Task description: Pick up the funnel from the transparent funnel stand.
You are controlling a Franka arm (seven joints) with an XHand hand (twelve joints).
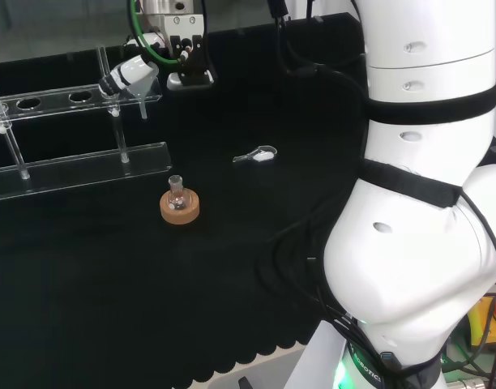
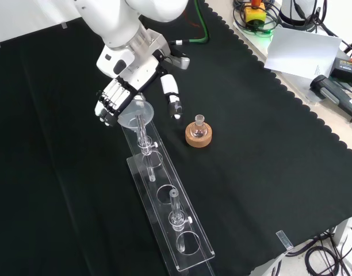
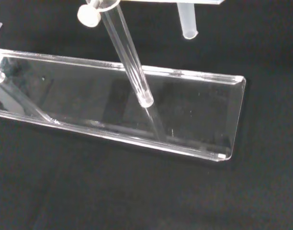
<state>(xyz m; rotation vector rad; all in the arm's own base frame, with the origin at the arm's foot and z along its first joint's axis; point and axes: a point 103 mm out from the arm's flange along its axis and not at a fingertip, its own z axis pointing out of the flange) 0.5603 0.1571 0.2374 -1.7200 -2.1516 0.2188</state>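
- Funnel (image 2: 134, 114) of clear plastic, cone shaped, sits in the end hole of the long clear plastic funnel stand (image 2: 184, 244), at the end closest to the arm in the front view.
- Its thin stem (image 3: 188, 21) pokes down below the top shelf of the stand, as the wrist view shows.
- The black and white robot hand (image 2: 110, 100) is at the funnel. Its curled fingers (image 2: 107, 105) are at the rim on the left side in the front view, and its thumb (image 2: 172, 99) sticks out straight on the right side.
- I cannot tell if the fingers really hold the funnel or just touch it.
- In the head view the hand (image 1: 128, 74) is over the right end of the stand (image 1: 78, 170).
- The stand has a flat base (image 3: 194, 115) and thin clear posts (image 3: 127, 62) that hold up the top shelf.
- A small clear glass flask (image 2: 198, 127) stands upright in a round cork ring (image 2: 197, 138) on the black cloth (image 2: 268, 144), near the stand but not touching it.
- A small clear scoop-like thing (image 1: 258, 155) lies on the cloth, well apart from the stand in the head view.
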